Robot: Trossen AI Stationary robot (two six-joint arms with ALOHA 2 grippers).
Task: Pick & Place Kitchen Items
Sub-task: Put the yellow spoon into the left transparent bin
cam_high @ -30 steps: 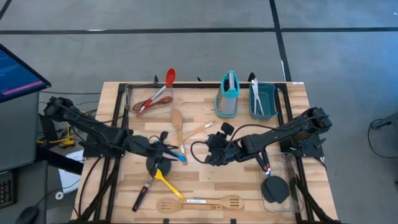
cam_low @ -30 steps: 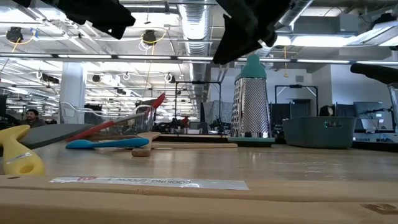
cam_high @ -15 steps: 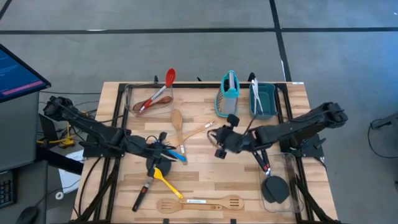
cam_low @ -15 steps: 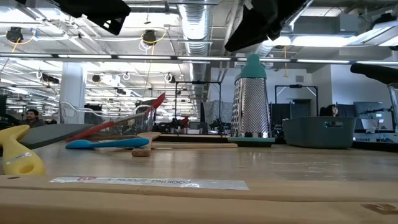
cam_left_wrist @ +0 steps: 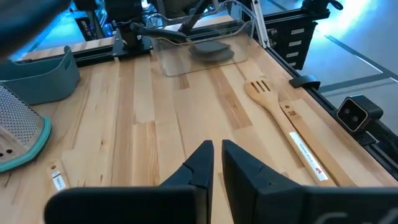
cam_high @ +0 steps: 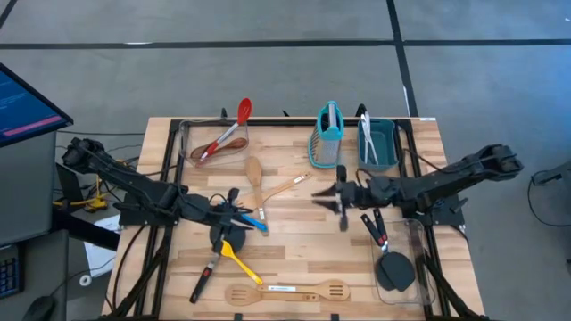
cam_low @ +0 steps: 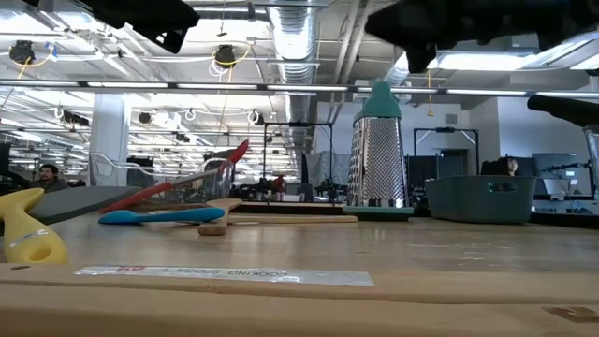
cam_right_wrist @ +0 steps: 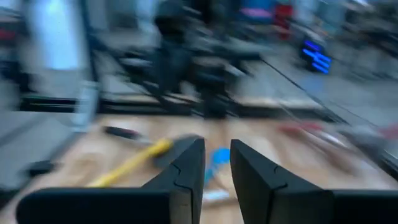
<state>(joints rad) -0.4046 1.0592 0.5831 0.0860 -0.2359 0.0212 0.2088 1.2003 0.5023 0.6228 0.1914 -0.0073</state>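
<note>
The kitchen items lie spread over the wooden table (cam_high: 294,236). A blue spoon (cam_high: 253,223), a yellow spoon (cam_high: 239,259) and a black spatula (cam_high: 207,272) lie left of centre. A wooden slotted spatula (cam_high: 287,291) lies at the near edge, and the teal grater (cam_high: 327,135) stands upright at the far side. My left gripper (cam_high: 241,210) hovers shut over the blue spoon with nothing between its fingers (cam_left_wrist: 214,155). My right gripper (cam_high: 323,198) points level toward the table's left, mid-table and clear of the wood. Its fingers (cam_right_wrist: 216,163) stand a narrow gap apart, with nothing between them.
A clear container (cam_high: 214,143) at the far left holds a red spoon (cam_high: 241,114). Two wooden spoons (cam_high: 254,170) lie near it. A teal bin (cam_high: 378,144) with white tongs stands beside the grater. A clear container (cam_high: 397,267) at the near right holds a black spatula.
My right gripper has drawn back from the middle of the table toward the right edge. It has tipped up from pointing down to pointing level. My left gripper has kept still over the blue spoon.
</note>
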